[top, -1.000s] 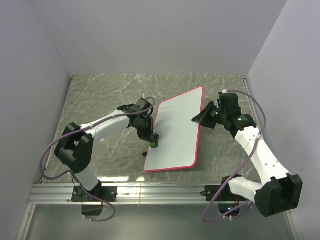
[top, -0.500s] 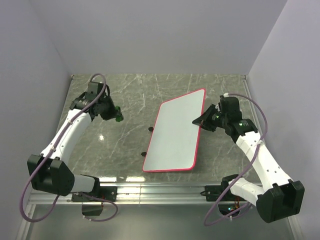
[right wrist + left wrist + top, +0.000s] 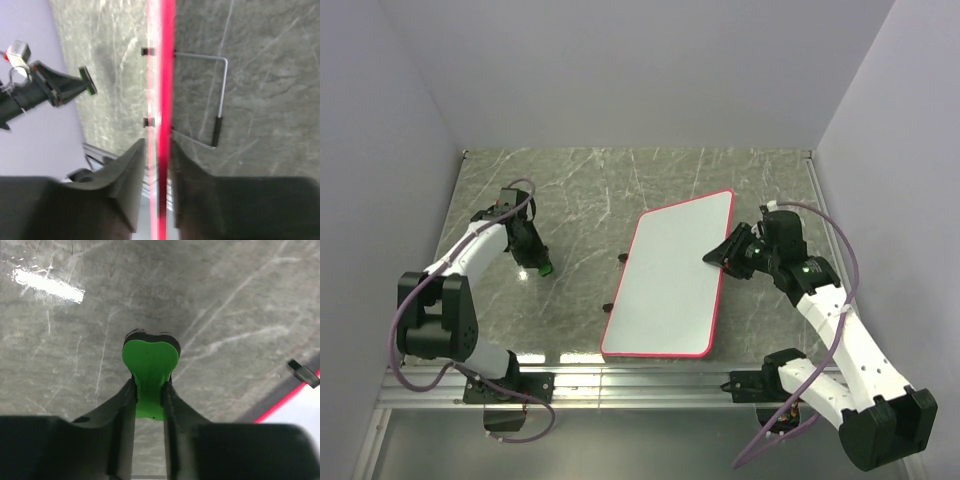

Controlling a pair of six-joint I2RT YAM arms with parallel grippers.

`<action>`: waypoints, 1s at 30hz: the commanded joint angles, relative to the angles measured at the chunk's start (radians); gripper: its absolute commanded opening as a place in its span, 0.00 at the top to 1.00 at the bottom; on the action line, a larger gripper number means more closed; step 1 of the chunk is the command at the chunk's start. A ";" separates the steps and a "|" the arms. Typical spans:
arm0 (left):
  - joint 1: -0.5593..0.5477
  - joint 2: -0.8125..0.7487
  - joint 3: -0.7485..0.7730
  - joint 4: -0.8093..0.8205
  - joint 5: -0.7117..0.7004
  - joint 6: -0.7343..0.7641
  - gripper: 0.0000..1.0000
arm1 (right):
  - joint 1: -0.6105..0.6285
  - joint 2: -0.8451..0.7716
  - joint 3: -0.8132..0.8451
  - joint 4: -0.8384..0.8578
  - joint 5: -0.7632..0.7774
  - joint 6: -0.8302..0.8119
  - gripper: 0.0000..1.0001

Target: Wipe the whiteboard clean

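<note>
The whiteboard (image 3: 670, 280), white with a red-pink rim and no marks showing, sits mid-table, tilted. My right gripper (image 3: 722, 257) is shut on its right edge. In the right wrist view the rim (image 3: 161, 75) runs edge-on between the fingers of the right gripper (image 3: 159, 150). My left gripper (image 3: 540, 263) is well left of the board, low over the table, shut on the small green eraser (image 3: 547, 268). In the left wrist view the eraser (image 3: 150, 360) sticks out past the left gripper (image 3: 149, 392), and a board corner (image 3: 300, 412) shows at the lower right.
A wire stand (image 3: 221, 95) hangs from the board's back, with black clips (image 3: 620, 258) on its left edge. The marble table (image 3: 570, 190) is walled at the back and both sides. A metal rail (image 3: 620, 385) runs along the near edge.
My left gripper left the board's left edge with the eraser, swung to the far left, and has come down left of the board. The right gripper shifted the board slightly nearer.
</note>
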 commanded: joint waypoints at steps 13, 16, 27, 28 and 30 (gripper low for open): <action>0.004 0.088 0.041 0.029 -0.085 0.054 0.32 | 0.019 -0.066 0.018 -0.015 0.008 -0.089 0.20; 0.003 0.096 0.047 0.021 -0.098 0.055 0.29 | 0.019 -0.064 0.092 -0.063 0.040 -0.127 0.09; 0.003 -0.028 0.148 -0.010 -0.029 0.058 0.01 | 0.016 -0.107 0.371 -0.212 0.177 -0.282 0.02; 0.003 -0.075 0.177 -0.001 -0.023 0.060 0.01 | 0.018 -0.119 0.379 -0.198 0.174 -0.282 0.01; 0.003 -0.120 0.208 0.012 -0.006 0.058 0.01 | 0.018 -0.155 0.379 -0.175 0.178 -0.273 0.00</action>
